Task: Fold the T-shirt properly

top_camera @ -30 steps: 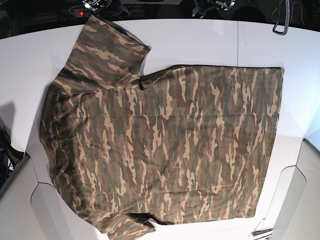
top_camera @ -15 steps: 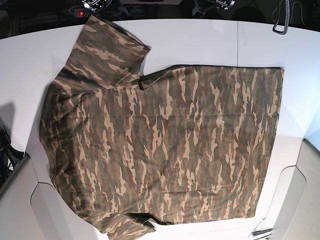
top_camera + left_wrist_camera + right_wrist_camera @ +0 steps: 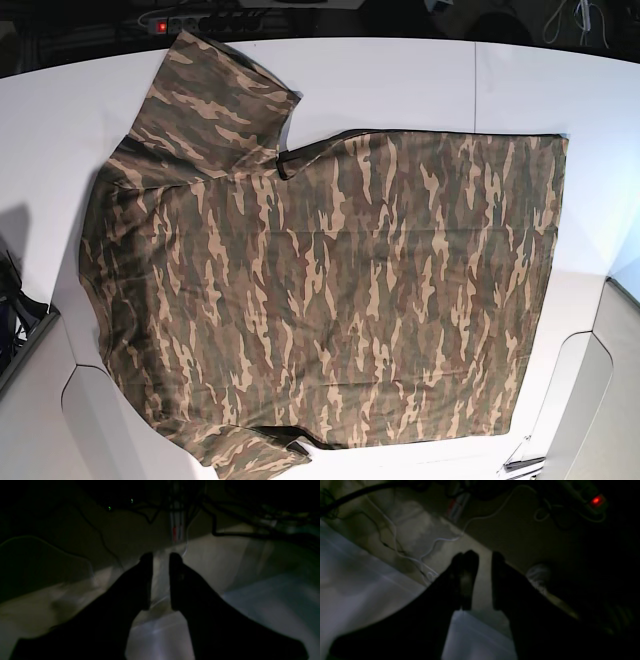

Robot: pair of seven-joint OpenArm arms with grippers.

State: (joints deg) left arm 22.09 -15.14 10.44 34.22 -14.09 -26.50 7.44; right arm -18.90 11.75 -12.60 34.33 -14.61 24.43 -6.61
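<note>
The camouflage T-shirt (image 3: 330, 300) lies spread flat on the white table (image 3: 400, 80). Its collar end is at the left, one sleeve (image 3: 215, 105) points to the top left, and the other sleeve (image 3: 260, 450) is at the bottom edge. Neither gripper shows in the base view. In the left wrist view my left gripper (image 3: 160, 557) hangs over the dark floor beyond the table, jaws a narrow gap apart and empty. In the right wrist view my right gripper (image 3: 485, 557) is the same, slightly open and empty. The shirt is out of both wrist views.
A power strip with a red light (image 3: 160, 22) lies behind the table, also in the right wrist view (image 3: 596, 500). Cables (image 3: 437, 540) run across the dim floor. The pale table edge (image 3: 160, 640) sits below the left gripper. Dark gear (image 3: 15, 320) is at the left.
The arm parts at the top edge of the base view have gone out of sight. The T-shirt has not moved.
</note>
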